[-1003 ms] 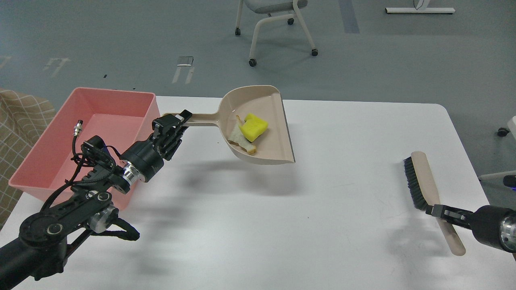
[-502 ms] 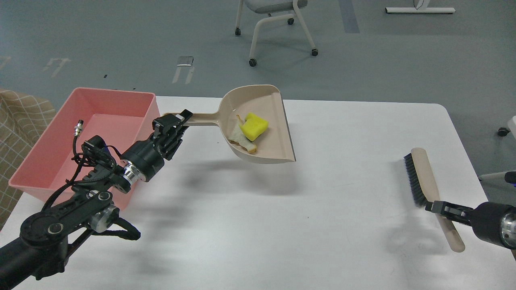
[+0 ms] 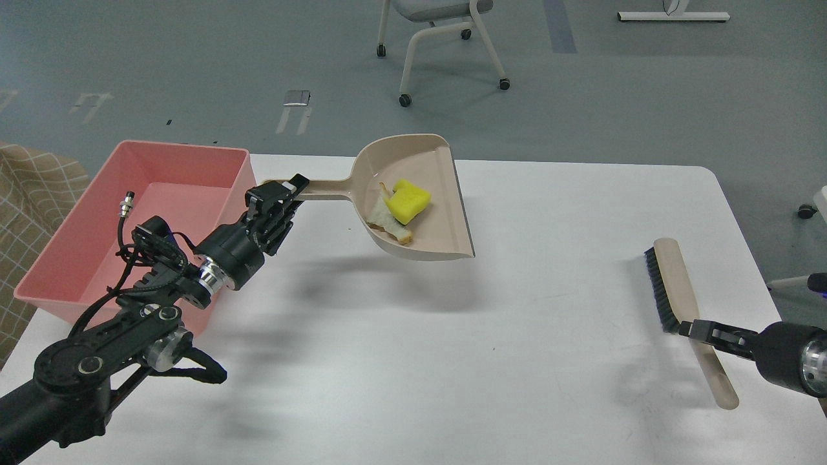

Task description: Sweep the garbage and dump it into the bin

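- Garbage: yellow sponge chunk [image 3: 408, 201] and off-white scrap [image 3: 386, 223], both lying loose in the dustpan [image 3: 439, 219] pan, near its back wall. Likely light, soft, prone to slide or bounce when tipped.
- Dustpan: beige, stiff plastic, raised clear of the bench [image 3: 452, 336]; best held by its handle, as now.
- Left gripper [image 3: 284, 194]: jaws closed on the handle end.
- Bin [image 3: 77, 245]: pink tub, left bench edge, just beside the handle.
- Right gripper [image 3: 701, 330]: jaws clamped on the brush [image 3: 672, 284] handle; bristles hang well apart from the pan.
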